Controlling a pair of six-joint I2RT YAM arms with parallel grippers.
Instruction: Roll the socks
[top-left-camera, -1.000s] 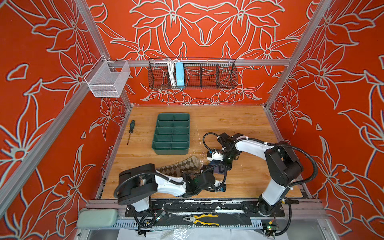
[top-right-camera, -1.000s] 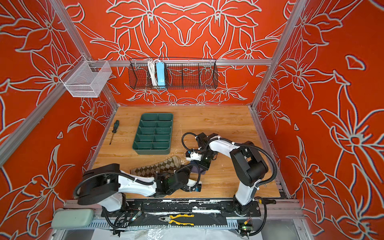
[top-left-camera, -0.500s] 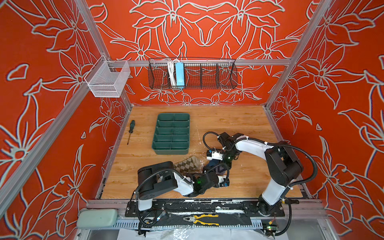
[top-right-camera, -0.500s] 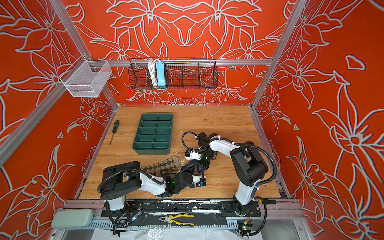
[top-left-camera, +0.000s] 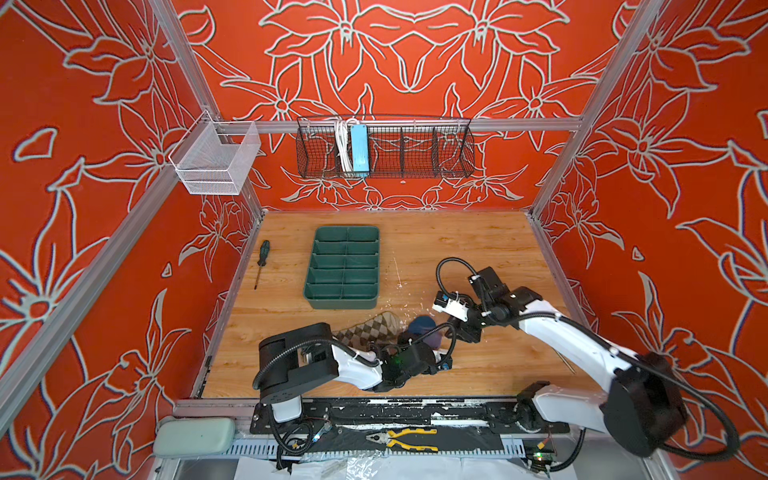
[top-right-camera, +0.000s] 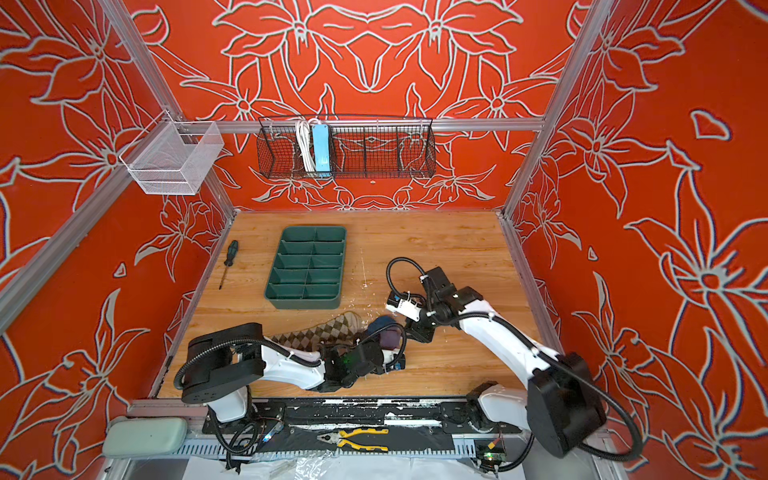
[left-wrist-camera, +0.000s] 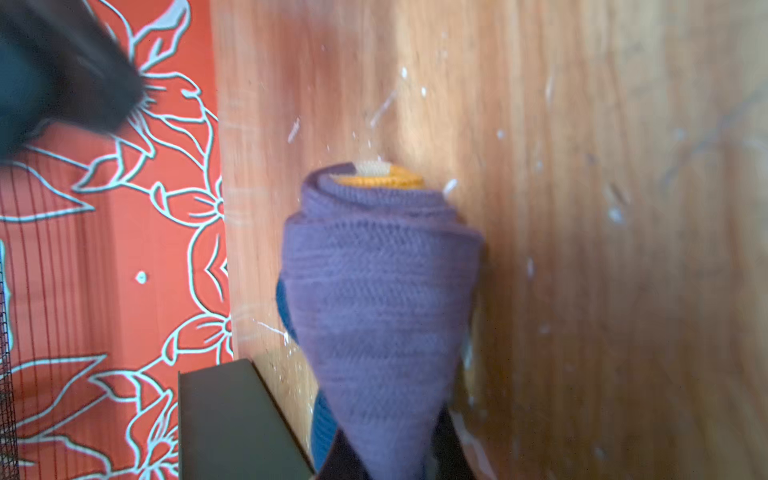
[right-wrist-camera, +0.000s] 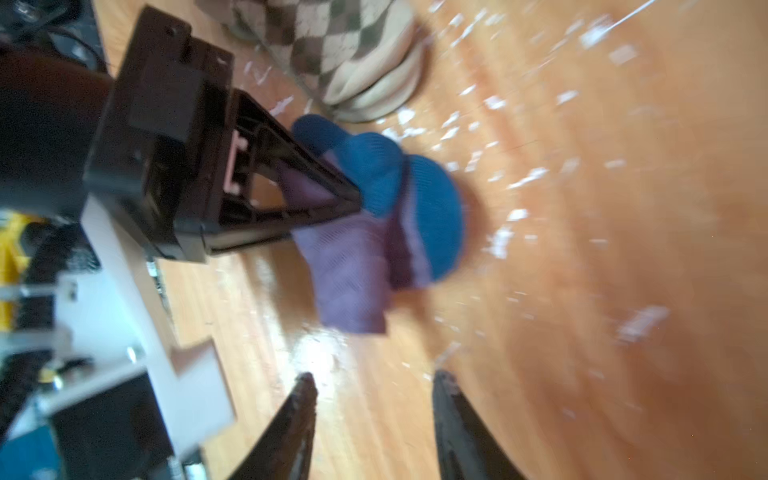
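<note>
Now that my left end effector (left-wrist-camera: 390, 457) has clamped shut on the purple sock (left-wrist-camera: 382, 291), my right end effector (right-wrist-camera: 374, 399) has let go and sits open beside it. It rests rolled up on the counter (top-left-camera: 457, 249), just beside the flat argyle sock (top-left-camera: 374, 328), which I think needs rolling next.

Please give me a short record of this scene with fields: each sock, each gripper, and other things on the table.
purple sock: rolled into a bundle, yellow cuff at its core, teal parts showing
argyle sock: lying unrolled on the wooden table, beside the purple sock
left gripper: shut on the purple sock
right gripper: open, holding nothing, close to the purple sock
other things: green divided tray, screwdriver
</note>
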